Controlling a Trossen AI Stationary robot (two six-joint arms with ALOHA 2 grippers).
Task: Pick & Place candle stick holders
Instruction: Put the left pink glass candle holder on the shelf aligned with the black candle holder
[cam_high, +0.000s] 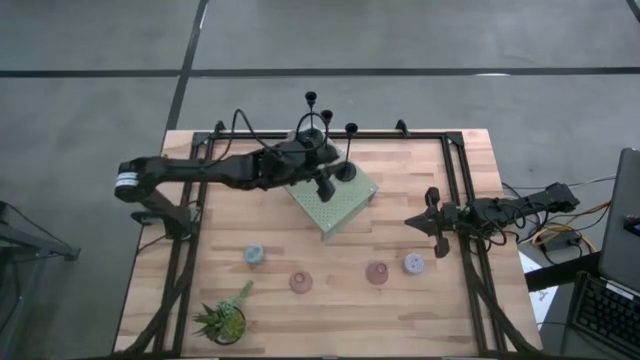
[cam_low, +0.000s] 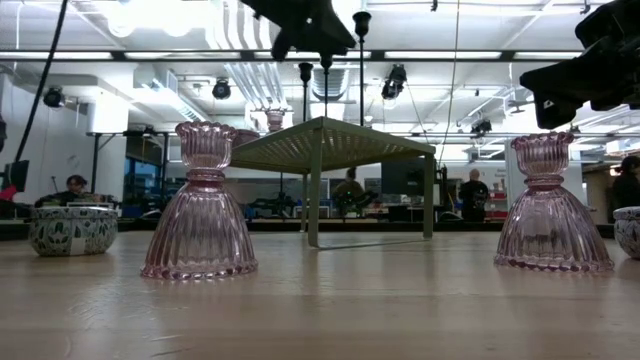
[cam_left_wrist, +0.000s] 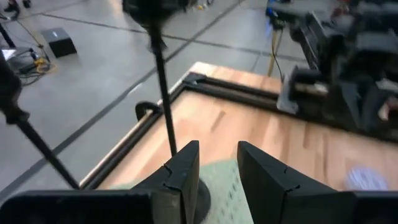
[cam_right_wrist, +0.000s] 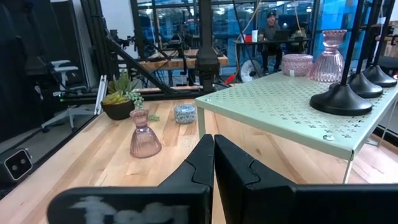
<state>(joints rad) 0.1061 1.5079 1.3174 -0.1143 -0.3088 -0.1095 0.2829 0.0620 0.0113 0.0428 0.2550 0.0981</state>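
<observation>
On the green stand (cam_high: 335, 200) mid-desk, I saw three black candle stick holders (cam_high: 344, 171). My left gripper (cam_high: 326, 186) hovered released above the stand, fingers apart behind one base. The right wrist and low views showed a pink holder (cam_right_wrist: 328, 56) on the stand. Right gripper (cam_high: 433, 222) waited clenched near the desk's (cam_high: 400, 320) right rail; four low holders (cam_high: 300, 281) sat along the front, well apart.
</observation>
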